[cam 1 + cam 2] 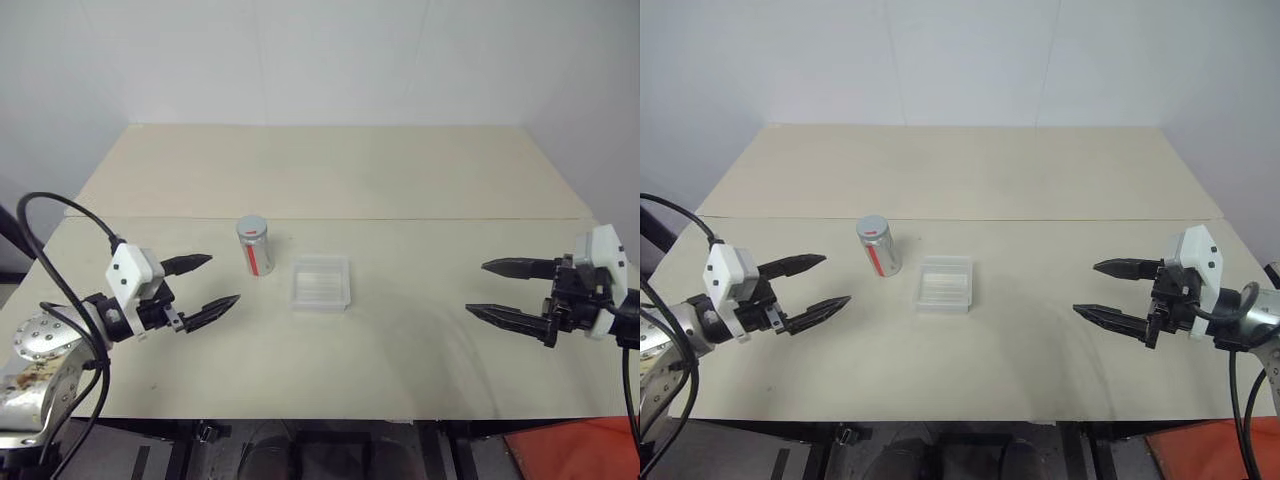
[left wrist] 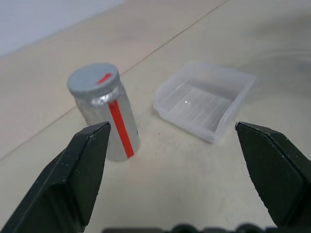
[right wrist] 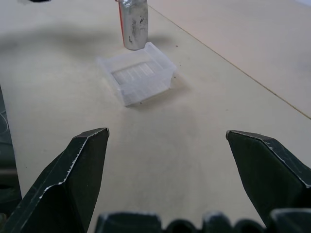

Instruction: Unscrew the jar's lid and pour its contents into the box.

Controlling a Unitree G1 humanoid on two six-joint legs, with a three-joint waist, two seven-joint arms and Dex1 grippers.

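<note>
The jar (image 1: pixel 255 246) stands upright on the table — a small silvery cylinder with a red stripe down its side. The lid (image 2: pixel 93 78), a flat grey round cap with a red mark on top, is on the jar. Just beside the jar, not touching it, lies the box (image 1: pixel 321 283) — a shallow square tray of clear plastic, open side up.

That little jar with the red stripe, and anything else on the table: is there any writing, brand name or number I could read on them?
None can be read.
Jar: a red stripe down its silvery side and a red mark on the grey lid; no letters can be made out.
Clear plastic box: no print, only moulded ridges.
Table: no writing or signs.
Both grippers, left and right: no lettering visible.
</note>
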